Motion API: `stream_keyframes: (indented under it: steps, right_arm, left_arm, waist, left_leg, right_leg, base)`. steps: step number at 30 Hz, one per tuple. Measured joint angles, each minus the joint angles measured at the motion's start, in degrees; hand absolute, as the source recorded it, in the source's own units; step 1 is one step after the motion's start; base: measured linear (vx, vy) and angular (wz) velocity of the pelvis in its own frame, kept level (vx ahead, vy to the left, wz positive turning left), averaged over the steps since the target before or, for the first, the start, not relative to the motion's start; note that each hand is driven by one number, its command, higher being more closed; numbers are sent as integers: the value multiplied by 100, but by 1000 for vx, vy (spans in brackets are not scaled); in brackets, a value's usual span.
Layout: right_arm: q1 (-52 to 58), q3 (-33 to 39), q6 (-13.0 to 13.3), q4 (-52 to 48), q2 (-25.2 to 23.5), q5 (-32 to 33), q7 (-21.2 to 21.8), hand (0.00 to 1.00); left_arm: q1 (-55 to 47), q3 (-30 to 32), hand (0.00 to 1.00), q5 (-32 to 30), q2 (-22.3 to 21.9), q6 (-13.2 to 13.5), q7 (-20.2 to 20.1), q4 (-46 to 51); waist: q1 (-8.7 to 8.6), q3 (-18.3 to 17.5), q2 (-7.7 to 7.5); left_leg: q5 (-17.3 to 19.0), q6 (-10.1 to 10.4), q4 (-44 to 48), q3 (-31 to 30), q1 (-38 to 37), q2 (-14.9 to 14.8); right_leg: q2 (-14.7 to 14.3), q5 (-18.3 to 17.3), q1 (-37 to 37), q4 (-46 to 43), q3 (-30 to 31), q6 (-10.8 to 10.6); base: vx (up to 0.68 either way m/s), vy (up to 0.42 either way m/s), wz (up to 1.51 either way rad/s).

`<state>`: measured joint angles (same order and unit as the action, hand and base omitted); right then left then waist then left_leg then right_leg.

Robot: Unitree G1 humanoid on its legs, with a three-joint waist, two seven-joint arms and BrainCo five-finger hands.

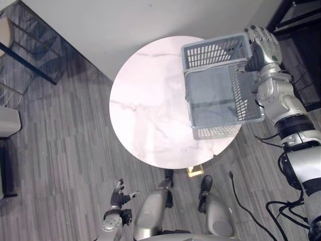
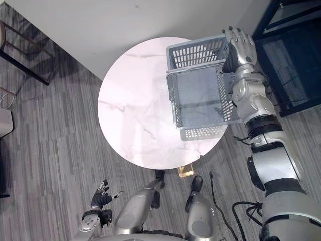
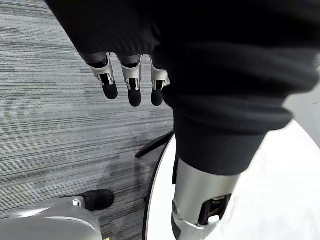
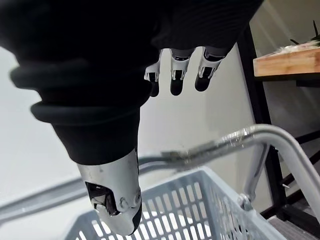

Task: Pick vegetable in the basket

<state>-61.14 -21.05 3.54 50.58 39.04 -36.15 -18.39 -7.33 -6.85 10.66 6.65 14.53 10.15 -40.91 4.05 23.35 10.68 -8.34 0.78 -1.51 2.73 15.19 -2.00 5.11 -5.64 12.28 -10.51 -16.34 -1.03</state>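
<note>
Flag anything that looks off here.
The grey basket juts past the right edge of the round table and looks empty; the right hand is open beside its far corner.

No writing, label, number or sign can be read here. The grey plastic basket (image 1: 213,52) shows bare mesh walls with no legible tag, and the round marble table (image 1: 145,115) beneath the basket carries only its veining.
</note>
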Motion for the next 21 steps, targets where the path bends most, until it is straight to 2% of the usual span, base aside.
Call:
stream_keyframes:
  steps: [2, 9, 16, 21]
  right_arm:
    - [-55, -49, 0, 93, 4, -43, -30, 100]
    - [-75, -140, 38, 161, -34, -39, 108, 100]
    - [661, 221, 21, -590, -53, -35, 78, 100]
    - [1562, 825, 4, -1611, -163, 161, 48, 100]
  left_arm:
    - [13, -28, 0, 1, -8, 33, 1, -6]
    - [13, -52, 0, 15, -23, 37, 4, -15]
    - [17, -190, 0, -16, -32, 18, 16, -103]
    - [78, -198, 0, -136, -37, -60, 18, -189]
  waist:
    - [-7, 58, 68]
    - [9, 71, 96]
    - [3, 70, 94]
    - [-49, 59, 63]
  left_leg:
    - [-61, 16, -81, -108, 1, 4]
    - [-119, 40, -125, -204, -5, 10]
    - [-240, 74, -344, -224, -181, 7]
    - [-244, 80, -382, -95, -288, -1]
  right_leg:
    - [1, -1, 7, -19, -57, 0]
    - [5, -46, 37, -133, -72, 41]
    - [101, -227, 172, -554, 30, 45]
    - [81, -224, 172, -586, 177, 40]
  base:
    - [-18, -30, 19]
    - [-44, -14, 7]
    - [-33, -23, -1]
    - [-1, -15, -13]
